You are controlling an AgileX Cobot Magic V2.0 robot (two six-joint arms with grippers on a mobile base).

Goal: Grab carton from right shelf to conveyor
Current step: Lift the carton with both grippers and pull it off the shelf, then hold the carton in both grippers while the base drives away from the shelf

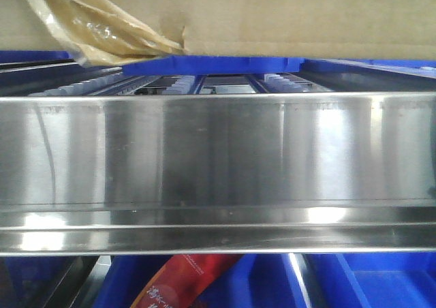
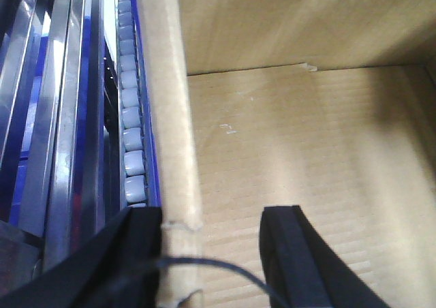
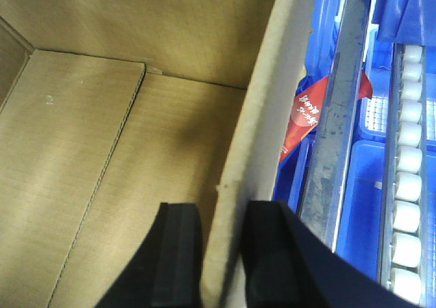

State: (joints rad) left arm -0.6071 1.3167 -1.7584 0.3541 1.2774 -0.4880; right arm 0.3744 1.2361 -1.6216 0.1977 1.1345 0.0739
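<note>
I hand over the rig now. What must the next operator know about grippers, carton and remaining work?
Grippers: left gripper open, straddling the carton's left wall, inner finger apart from it; right gripper shut on the right wall.
The carton is at the shelf, above its front; the conveyor is not in view.
Done: both walls reached. To do: clamp left side, lift, carry over.

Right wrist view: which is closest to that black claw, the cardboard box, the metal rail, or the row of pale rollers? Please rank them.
1. carton: nearest, its side wall stands between the fingers of the right gripper.
2. shelf rail: just right of the carton wall.
3. shelf rollers: farthest, along the right edge, beyond the rail.
</note>
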